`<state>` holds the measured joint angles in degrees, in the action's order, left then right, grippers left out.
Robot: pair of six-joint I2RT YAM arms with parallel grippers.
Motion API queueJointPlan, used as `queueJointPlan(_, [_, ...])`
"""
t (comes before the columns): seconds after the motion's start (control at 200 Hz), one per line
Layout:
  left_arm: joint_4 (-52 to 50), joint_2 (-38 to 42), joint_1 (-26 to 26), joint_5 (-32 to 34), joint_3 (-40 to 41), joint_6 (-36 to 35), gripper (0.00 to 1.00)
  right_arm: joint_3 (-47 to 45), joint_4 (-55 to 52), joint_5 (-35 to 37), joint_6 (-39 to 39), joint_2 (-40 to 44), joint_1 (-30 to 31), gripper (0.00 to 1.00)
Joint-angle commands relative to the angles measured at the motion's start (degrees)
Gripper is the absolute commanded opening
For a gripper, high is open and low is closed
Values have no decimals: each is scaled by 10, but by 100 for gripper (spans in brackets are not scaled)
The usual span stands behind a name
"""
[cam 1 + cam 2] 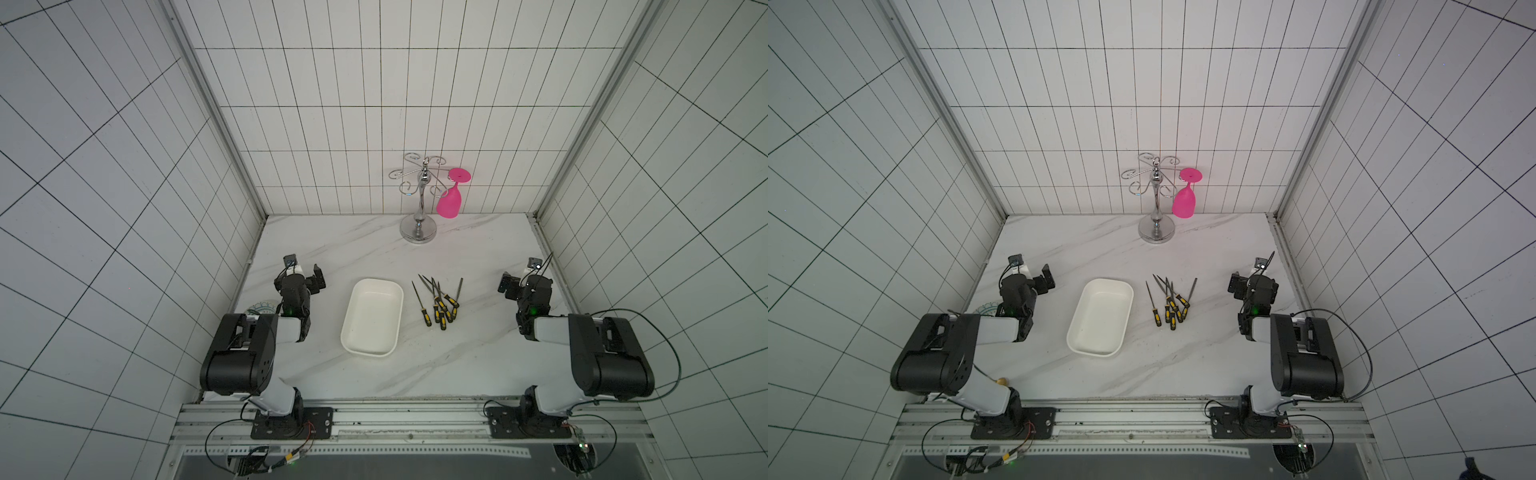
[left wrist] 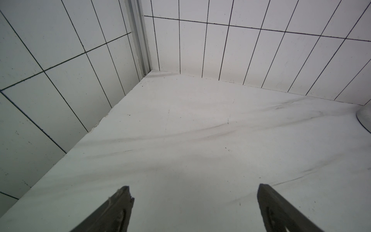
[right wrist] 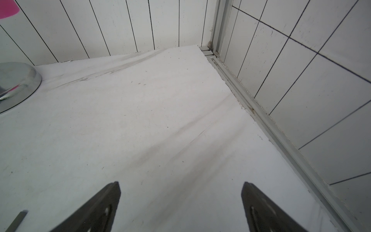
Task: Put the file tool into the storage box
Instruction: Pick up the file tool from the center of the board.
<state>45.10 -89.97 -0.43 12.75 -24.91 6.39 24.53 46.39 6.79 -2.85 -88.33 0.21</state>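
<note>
1. Both sets of fingers stand spread and empty: your left gripper (image 2: 193, 192) and right gripper (image 3: 180, 189) hover over bare table (image 1: 457, 365).
2. Nothing is done yet: the storage box (image 1: 372, 317) is empty, mid-table.
3. The files (image 1: 438, 301) lie bunched just beside it, toward the right edge, handles toward the front edge, tips fanned toward the back edge.

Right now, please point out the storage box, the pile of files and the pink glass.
storage box (image 1: 376, 320), a top view, bare inner floor.
pile of files (image 1: 441, 305), a top view, crossing handles.
pink glass (image 1: 1184, 203), a top view, hanging bowl.
</note>
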Motion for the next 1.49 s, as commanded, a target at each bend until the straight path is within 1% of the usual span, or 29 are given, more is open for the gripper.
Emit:
queueJointPlan(0.0, [-6, 4, 1, -3, -8, -5, 99, 21, -45, -77, 22, 9, -15, 87])
queueJointPlan(0.02, [-6, 4, 0, -2, -8, -5, 99, 27, -60, -77, 26, 13, -13, 84])
queueJointPlan(0.04, [-6, 4, -1, 0, -8, -5, 99, 23, -49, -73, 24, 15, -13, 82])
queueJointPlan(0.08, [-4, 5, -4, 2, -6, -5, 99, 26, -55, -47, 22, 22, -7, 80])
queueJointPlan(0.19, [-5, 7, -13, 14, -6, -13, 99, 120, -237, 33, 41, 64, 34, 76])
queueJointPlan(0.235, [2, 6, -17, 21, -4, -15, 98, 163, -294, 51, 29, 71, 56, 73])
queueJointPlan(0.265, [5, 7, -19, 25, -2, -16, 98, 189, -332, 48, 10, 72, 66, 70])
queueJointPlan(0.31, [9, 7, -22, 30, -1, -17, 98, 231, -380, 43, -31, 66, 81, 61])
queueJointPlan(0.37, [10, 7, -23, 32, -1, -18, 98, 267, -432, 25, -109, 50, 95, 57])
queueJointPlan(0.405, [11, 7, -23, 39, -2, -16, 98, 282, -460, 8, -144, 40, 102, 51])
queueJointPlan(0.41, [11, 7, -24, 40, -2, -16, 98, 283, -464, 5, -159, 39, 103, 51])
queueJointPlan(0.44, [19, 9, -24, 54, -5, -17, 99, 293, -490, -21, -187, 31, 109, 50])
queueJointPlan(0.455, [23, 12, -25, 63, -12, -25, 97, 298, -501, -38, -199, 28, 113, 50])
queueJointPlan(0.465, [0, 17, -27, 76, -23, -26, 97, 299, -506, -48, -206, 26, 116, 50])
queueJointPlan(0.485, [-85, 36, -33, 85, -53, -20, 98, 301, -514, -64, -218, 22, 124, 50])
queueJointPlan(0.515, [-213, 62, -33, 67, -106, -16, 99, 302, -526, -83, -228, 19, 138, 50])
queueJointPlan(0.53, [-245, 67, -33, 54, -124, -18, 99, 303, -531, -90, -229, 18, 146, 50])
queueJointPlan(0.57, [-271, 82, -38, 48, -150, -25, 99, 307, -547, -90, -225, 17, 172, 52])
queueJointPlan(0.665, [-282, 110, -50, 57, -167, -20, 99, 339, -620, -79, -208, 4, 225, 55])
queueJointPlan(0.725, [-322, 120, -53, 68, -181, 45, 98, 362, -677, -74, -194, -11, 250, 55])
queueJointPlan(0.76, [-378, 127, -56, 62, -195, 89, 99, 370, -703, -78, -189, -20, 261, 55])
queueJointPlan(0.77, [-411, 128, -59, 62, -202, 89, 99, 371, -710, -81, -189, -23, 265, 55])
queueJointPlan(0.79, [-441, 131, -63, 56, -209, 134, 99, 372, -717, -84, -189, -26, 268, 55])
queueJointPlan(0.83, [-480, 135, -80, 63, -214, 169, 98, 369, -722, -92, -188, -28, 273, 54])
queueJointPlan(0.905, [-502, 141, -135, 71, -203, 170, 99, 362, -723, -98, -181, -29, 280, 54])
queueJointPlan(0.995, [-530, 142, -202, 106, -203, 181, 99, 354, -723, -97, -169, -28, 284, 53])
queueJointPlan(1.11, [-585, 139, -246, 115, -215, 237, 99, 346, -713, -104, -165, -37, 286, 52])
queueJointPlan(1.295, [-593, 141, -256, 102, -206, 272, 99, 346, -697, -120, -152, -60, 308, 52])
queueJointPlan(1.49, [-591, 146, -260, 101, -193, 295, 99, 358, -700, -117, -137, -84, 326, 51])
